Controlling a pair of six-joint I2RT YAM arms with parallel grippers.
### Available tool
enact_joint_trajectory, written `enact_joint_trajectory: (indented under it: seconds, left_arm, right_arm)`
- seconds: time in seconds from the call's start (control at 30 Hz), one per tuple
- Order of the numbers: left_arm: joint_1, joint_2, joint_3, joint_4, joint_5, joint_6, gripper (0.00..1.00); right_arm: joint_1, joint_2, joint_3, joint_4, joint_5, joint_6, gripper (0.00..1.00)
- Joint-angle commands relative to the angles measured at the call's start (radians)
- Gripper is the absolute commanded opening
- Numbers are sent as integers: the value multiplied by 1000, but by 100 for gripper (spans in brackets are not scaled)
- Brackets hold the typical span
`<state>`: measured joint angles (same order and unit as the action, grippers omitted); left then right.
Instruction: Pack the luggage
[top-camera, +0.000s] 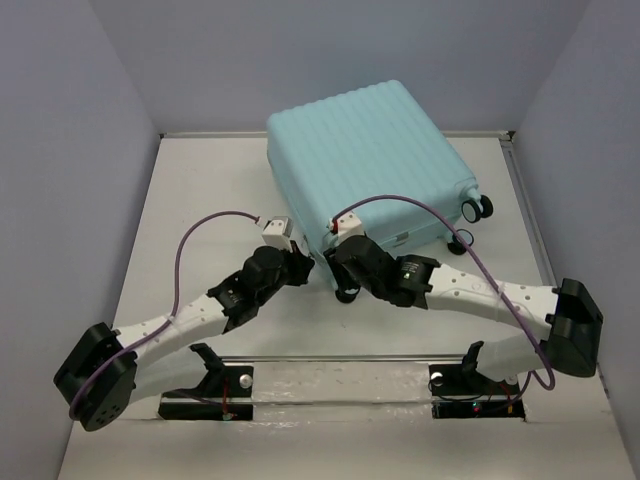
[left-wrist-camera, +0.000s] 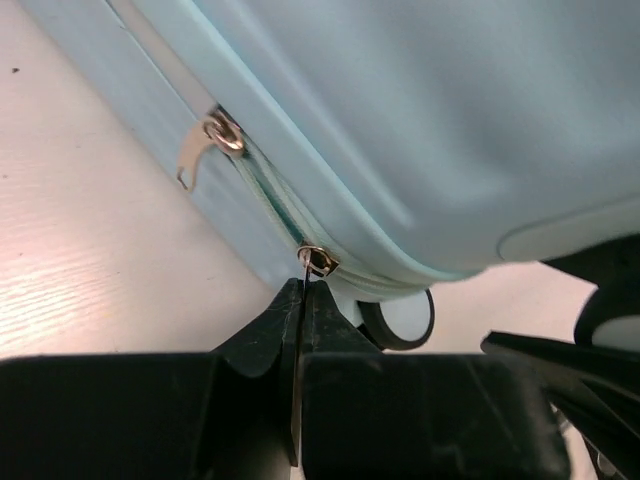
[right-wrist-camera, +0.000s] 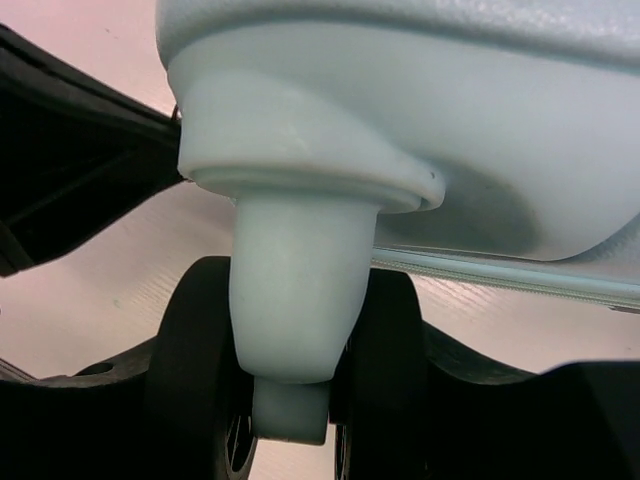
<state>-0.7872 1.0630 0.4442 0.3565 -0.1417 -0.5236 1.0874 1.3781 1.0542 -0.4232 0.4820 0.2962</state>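
The luggage lies flat on the table, a little beyond the 2 arms, with its near corner just between them. The lid seems closed.

The shell looks hard and stiff, so I judge it does not give under a squeeze. Its surface is smooth and rounded, so fingers would slip on it, and it is much too wide for any pincer. Its weight I cannot tell. The good places to take hold are the small parts: the zipper tabs, the casters, perhaps a handle, which I do not see here.

The left pincer is fully closed on the thin metal pull tab of 1 zipper slider at the corner. A second slider sits further along the same seam, its tab hanging free. The tab is thin, so a pull should probably follow the seam.

The right pincer stands about half open with the corner caster between its jaws. Whether they press on the black wheels I cannot tell.

The wheel end points toward the arms and a bit to their right. So I judge the long axis runs from this end away to the far wall, turned slightly left
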Motion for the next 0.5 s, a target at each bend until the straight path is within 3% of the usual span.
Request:
enact_joint_trajectory:
  seconds: [0.0,0.13,0.37,0.47]
  left_arm:
    - [89,-61,42,-243,-406,-75,6]
    - [250,-51,4,-153,-256,-65,6]
    - [333,99,158,-99,-291,-45,6]
    - [333,77,186,-87,-238,-73,6]
  right_arm:
    - [2,-131,-54,-15,3,-3,7]
    - [2,-182,-97,-15,-42,-3,7]
    - [2,-178,-125,3,-100,-2,7]
    - [2,-180,-134,32,-128,-3,7]
